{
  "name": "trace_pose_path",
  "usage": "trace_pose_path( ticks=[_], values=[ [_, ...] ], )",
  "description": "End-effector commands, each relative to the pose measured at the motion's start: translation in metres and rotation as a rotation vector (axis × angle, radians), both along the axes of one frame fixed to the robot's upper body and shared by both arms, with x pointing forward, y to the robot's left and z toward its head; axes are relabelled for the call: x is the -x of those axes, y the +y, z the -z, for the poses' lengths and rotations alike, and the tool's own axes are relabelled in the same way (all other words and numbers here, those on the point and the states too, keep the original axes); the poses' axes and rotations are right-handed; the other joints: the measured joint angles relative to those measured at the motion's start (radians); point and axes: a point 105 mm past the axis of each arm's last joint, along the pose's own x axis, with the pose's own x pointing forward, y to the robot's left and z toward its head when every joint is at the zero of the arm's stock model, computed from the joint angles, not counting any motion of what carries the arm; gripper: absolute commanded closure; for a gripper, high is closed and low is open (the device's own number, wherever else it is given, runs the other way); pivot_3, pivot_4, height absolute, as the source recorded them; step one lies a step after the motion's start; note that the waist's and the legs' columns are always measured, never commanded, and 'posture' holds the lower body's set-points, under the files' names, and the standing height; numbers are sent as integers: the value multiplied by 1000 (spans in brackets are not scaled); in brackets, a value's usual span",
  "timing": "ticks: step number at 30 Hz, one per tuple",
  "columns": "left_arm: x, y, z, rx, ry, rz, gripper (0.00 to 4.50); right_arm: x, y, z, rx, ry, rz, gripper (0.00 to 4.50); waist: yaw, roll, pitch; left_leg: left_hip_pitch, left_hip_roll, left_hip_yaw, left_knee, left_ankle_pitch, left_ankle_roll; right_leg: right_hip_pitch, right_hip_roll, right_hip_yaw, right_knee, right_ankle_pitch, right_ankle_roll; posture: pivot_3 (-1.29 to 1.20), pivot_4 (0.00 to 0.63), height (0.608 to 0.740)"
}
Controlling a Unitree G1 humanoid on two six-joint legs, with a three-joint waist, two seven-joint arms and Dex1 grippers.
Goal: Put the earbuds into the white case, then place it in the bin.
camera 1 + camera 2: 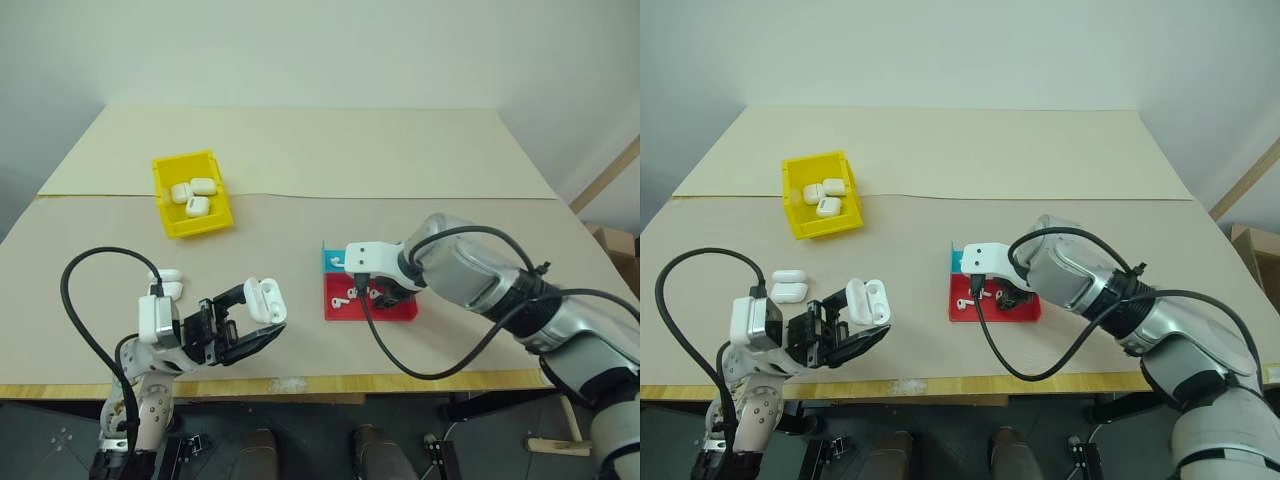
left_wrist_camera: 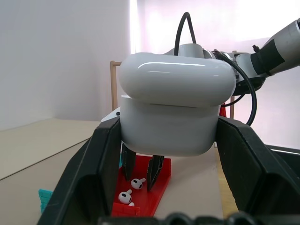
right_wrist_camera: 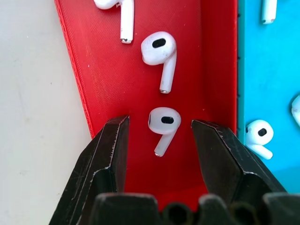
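Observation:
My left gripper (image 1: 254, 318) is shut on the white case (image 1: 266, 300), held above the table's front edge with its lid flipped open; the left wrist view shows the case (image 2: 173, 112) clamped between both fingers. My right gripper (image 1: 385, 297) points down into the red part of the tray and is open. One earbud (image 3: 164, 123) lies between its fingers (image 3: 110, 150), untouched. Another earbud (image 3: 159, 49) lies just beyond it, and more earbuds (image 3: 258, 133) lie in the blue part. The yellow bin (image 1: 165, 195) stands at the back left.
The bin holds three closed white cases (image 1: 194, 196). One more case lies on the table beside my left arm. The red-and-blue tray (image 1: 400, 312) sits right of centre near the front edge. A cable loops from each wrist.

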Motion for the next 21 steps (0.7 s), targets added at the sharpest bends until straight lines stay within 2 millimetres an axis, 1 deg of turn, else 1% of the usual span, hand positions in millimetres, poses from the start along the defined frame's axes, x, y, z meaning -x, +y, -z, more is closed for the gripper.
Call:
trace_pose_path(
  ticks=[1, 12, 15, 21],
  values=[
    [4, 1, -8, -8, -57, -13, 1714, -3, 0, -8, -13, -31, -7, 2413, 0, 0, 0, 0, 0, 0, 0, 0, 0, 0, 0, 0, 0, 0, 0, 0, 150, 740],
    [3, 2, -7, -17, -57, -26, 1714, -3, -1, -5, -4, -24, -15, 2413, 0, 0, 0, 0, 0, 0, 0, 0, 0, 0, 0, 0, 0, 0, 0, 0, 150, 740],
    [3, 2, -7, -19, -57, -27, 1714, -5, -1, -4, -1, -31, -11, 2976, 0, 0, 0, 0, 0, 0, 0, 0, 0, 0, 0, 0, 0, 0, 0, 0, 150, 740],
    [2, 2, -6, -32, -55, -26, 1714, -5, -3, -4, 8, -30, -17, 2976, 0, 0, 0, 0, 0, 0, 0, 0, 0, 0, 0, 0, 0, 0, 0, 0, 150, 740]
  ],
)
